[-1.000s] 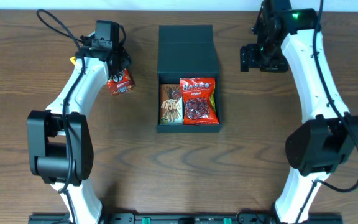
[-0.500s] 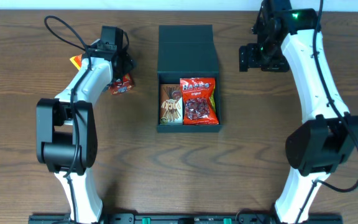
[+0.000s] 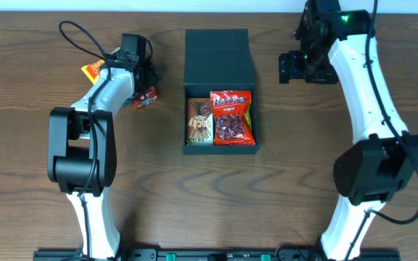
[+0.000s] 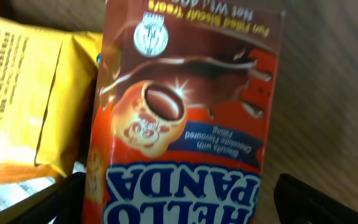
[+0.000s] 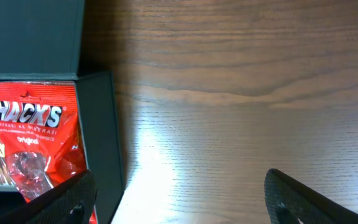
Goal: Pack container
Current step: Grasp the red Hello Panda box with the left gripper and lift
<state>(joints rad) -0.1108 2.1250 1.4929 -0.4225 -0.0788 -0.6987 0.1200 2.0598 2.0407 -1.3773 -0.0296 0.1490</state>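
Note:
The container (image 3: 220, 51) is a dark teal-black box at the table's middle, its lid flap open toward the far side. A brown Pocky packet (image 3: 199, 121) and a red Hacks packet (image 3: 232, 116) lie in it. My left gripper (image 3: 144, 81) is open, low over a red Hello Panda packet (image 3: 146, 98) left of the container. In the left wrist view the packet (image 4: 185, 106) lies between the spread fingers (image 4: 179, 202). My right gripper (image 3: 294, 69) is open and empty to the right of the container, and the right wrist view shows its fingers (image 5: 179, 205) over bare wood.
A yellow packet (image 3: 92, 70) lies left of the Hello Panda packet, and it also shows in the left wrist view (image 4: 23, 106). The container's right wall (image 5: 98, 137) and the Hacks packet (image 5: 33, 134) show at the left of the right wrist view.
My left arm has moved down toward the table, uncovering the yellow packet. The Hello Panda packet has shifted slightly right. The right arm has not moved.

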